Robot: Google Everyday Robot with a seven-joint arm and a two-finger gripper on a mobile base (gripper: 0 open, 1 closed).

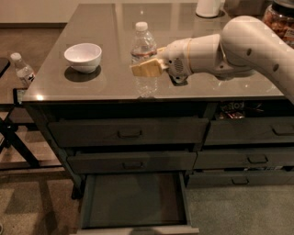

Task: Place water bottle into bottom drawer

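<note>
The water bottle point(143, 50) is clear with a white cap and a red-and-white label band. It is upright, lifted over the front part of the grey countertop point(92, 87). My gripper point(146, 67) is shut on its middle, with a tan finger point(144, 69) across the front. The white arm reaches in from the right. The bottom drawer point(133, 202) of the wider left column is pulled open below, dark grey with a bare floor.
A white bowl point(83, 56) sits on the counter's left. A smaller white-capped bottle point(22, 69) stands on a side stand at the far left. Two closed handled drawers point(128, 133) are above the open one. A white container point(209, 8) stands at the counter's back.
</note>
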